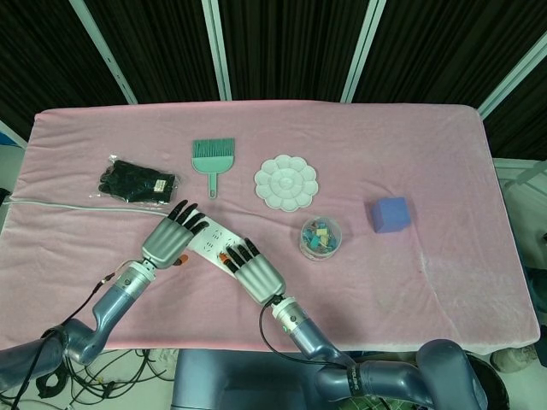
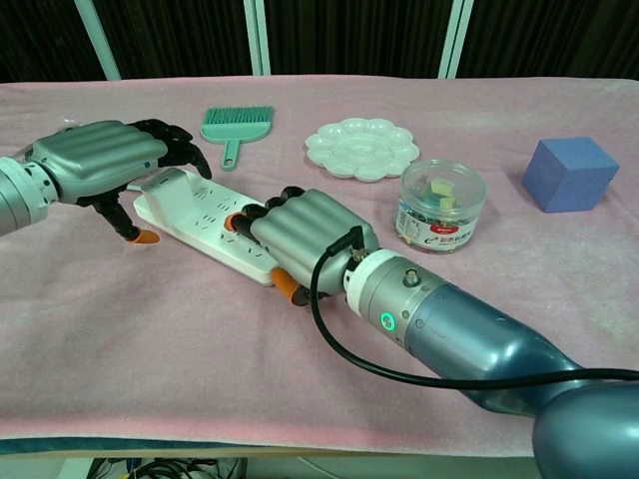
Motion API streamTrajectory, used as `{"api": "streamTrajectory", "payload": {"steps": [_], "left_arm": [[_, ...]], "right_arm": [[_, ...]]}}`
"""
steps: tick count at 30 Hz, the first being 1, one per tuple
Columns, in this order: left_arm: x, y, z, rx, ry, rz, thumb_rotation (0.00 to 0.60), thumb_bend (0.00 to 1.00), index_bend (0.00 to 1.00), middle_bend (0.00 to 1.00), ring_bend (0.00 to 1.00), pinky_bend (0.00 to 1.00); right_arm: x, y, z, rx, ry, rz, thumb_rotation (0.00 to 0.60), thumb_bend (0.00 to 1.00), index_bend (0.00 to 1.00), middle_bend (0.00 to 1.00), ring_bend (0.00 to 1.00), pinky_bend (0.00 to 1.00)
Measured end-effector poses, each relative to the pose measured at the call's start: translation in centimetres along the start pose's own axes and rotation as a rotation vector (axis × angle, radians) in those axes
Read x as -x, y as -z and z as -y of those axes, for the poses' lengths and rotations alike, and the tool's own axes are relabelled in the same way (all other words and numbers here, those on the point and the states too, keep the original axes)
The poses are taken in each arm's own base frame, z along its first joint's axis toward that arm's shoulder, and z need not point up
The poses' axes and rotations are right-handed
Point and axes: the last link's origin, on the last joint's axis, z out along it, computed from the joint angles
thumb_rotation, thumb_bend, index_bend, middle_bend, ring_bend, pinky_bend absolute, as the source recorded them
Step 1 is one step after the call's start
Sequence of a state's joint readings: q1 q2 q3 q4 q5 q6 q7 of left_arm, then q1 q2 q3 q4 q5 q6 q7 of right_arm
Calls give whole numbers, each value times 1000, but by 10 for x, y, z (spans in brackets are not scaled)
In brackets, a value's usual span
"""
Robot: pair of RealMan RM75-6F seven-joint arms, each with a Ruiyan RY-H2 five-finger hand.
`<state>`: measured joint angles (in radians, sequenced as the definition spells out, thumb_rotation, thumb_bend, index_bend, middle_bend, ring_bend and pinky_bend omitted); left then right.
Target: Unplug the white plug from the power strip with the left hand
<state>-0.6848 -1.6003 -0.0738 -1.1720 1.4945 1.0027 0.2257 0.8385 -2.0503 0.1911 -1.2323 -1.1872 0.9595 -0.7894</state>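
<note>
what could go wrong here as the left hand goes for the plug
1. The left hand hovers over the far end of the power strip with fingers spread; it may close on the strip body rather than the white plug.
2. The right hand rests on only the near end, so a pull could lift or slide the strip.
3. A swing could hit the black packet just behind.

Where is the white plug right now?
The white plug sits at the left end of the power strip in the chest view, beside the left hand.
</note>
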Motion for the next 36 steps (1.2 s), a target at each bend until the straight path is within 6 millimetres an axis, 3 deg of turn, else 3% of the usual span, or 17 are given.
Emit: {"api": "streamTrajectory", "payload": {"steps": [7, 15, 36], "left_arm": [[0, 0, 2, -6, -2, -6, 600, 224, 231, 169, 0, 0], [4, 1, 4, -9, -7, 4, 600, 274, 233, 192, 0, 0], [8, -6, 1, -14, 29, -8, 600, 274, 279, 275, 0, 0]], "right_arm": [[6, 1, -1, -4, 34, 30, 600, 702, 177, 123, 147, 99], [9, 1, -4, 1, 53, 46, 600, 710, 177, 127, 147, 99], [11, 3, -8, 9, 66, 56, 600, 710, 196, 130, 148, 99]]}}
